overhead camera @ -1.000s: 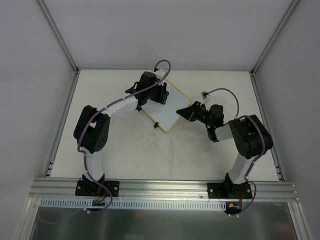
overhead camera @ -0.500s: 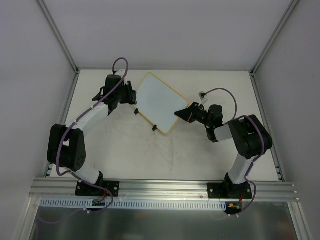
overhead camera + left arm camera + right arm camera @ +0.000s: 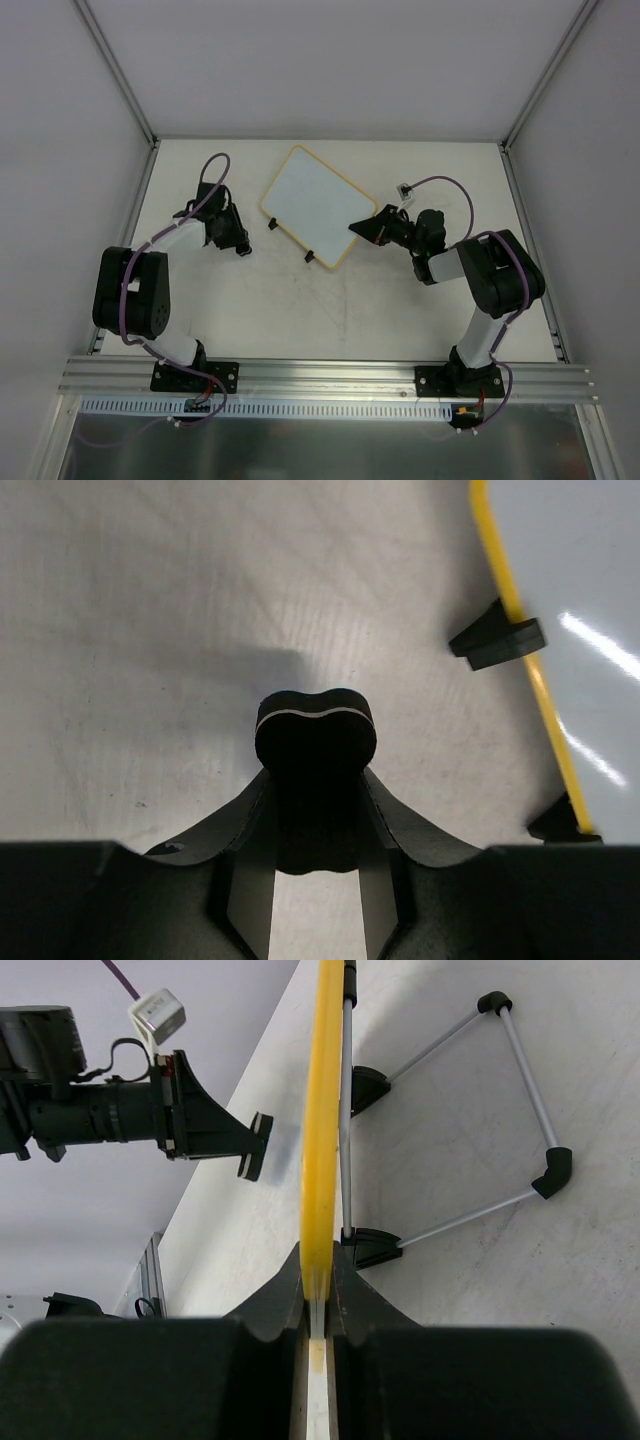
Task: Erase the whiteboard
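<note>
1. Mid-counter, toward the back: whiteboard [image 3: 315, 200], set corner-on to the arms, yellow frame, white face. Face reads blank from overhead; faint marks can't be ruled out.
2. Attached: two black clips [image 3: 497, 638] on the edge nearest the left arm. Wire stand [image 3: 520, 1100] sits behind the board, per the right wrist view.
3. Right claw [image 3: 356, 227]: closed narrow on the frame at the board's right corner, pinching it edge-on.
4. Left claw [image 3: 316, 790]: clamped on black eraser [image 3: 316, 728], pad end fwd. Low over the bare counter [image 3: 330, 300], just beside the board's left edge, not touching it.
5. Step (est.): wiping over, eraser drawn off the face and held beside the board.
6. Method notes:
   - Keep the right grip firm so the board doesn't skid or fold on its stand.
   - Clear the clips on approach.
   - Lay the pad flat to the face w/ light pressure.
   - Use overlapping strokes edge to edge, stopping short of the right claw.
</note>
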`<state>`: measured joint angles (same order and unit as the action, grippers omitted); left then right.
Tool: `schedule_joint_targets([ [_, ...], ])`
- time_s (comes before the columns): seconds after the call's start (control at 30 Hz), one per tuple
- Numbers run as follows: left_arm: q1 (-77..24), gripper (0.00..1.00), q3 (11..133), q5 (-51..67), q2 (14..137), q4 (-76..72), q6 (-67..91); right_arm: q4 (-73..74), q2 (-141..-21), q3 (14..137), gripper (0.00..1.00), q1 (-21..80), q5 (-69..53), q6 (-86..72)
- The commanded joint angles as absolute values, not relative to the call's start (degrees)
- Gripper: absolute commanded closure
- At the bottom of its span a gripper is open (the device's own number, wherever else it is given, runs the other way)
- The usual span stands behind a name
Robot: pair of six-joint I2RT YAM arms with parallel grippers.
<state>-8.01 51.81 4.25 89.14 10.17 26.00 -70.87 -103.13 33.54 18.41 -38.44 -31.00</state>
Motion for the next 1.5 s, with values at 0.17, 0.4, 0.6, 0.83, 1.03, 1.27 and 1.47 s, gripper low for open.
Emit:
schedule_joint_targets([
  [0.17,-7.1,0.6,50.7,3.7,91.8,13.4,25.8,-87.7,-101.2,35.2,1.0,18.6,-41.0,-30.1],
  [0.4,-7.1,0.19,50.3,1.3,91.8,14.1,26.0,-87.7,-101.1,35.0,0.94,18.3,-40.9,-30.2],
  [0.6,-7.1,0.01,49.5,0.4,89.0,14.2,26.3,-87.7,-101.1,35.0,0.87,18.0,-40.9,-30.2],
  [0.83,-7.1,0.01,46.3,-1.8,83.0,14.2,27.2,-87.7,-101.0,34.7,0.62,17.8,-40.8,-30.1],
  [1.03,-7.0,0.01,45.4,-5.4,78.9,14.3,27.9,-87.7,-100.9,34.6,0.54,17.8,-40.8,-30.1],
  [1.27,-6.1,0.01,44.6,-5.1,78.7,14.5,30.8,-87.7,-100.9,34.5,0.52,17.5,-40.6,-30.1],
  [1.47,-6.1,0.01,42.8,-10.1,76.8,14.5,30.9,-87.7,-100.8,34.3,0.31,17.4,-40.1,-30.1],
])
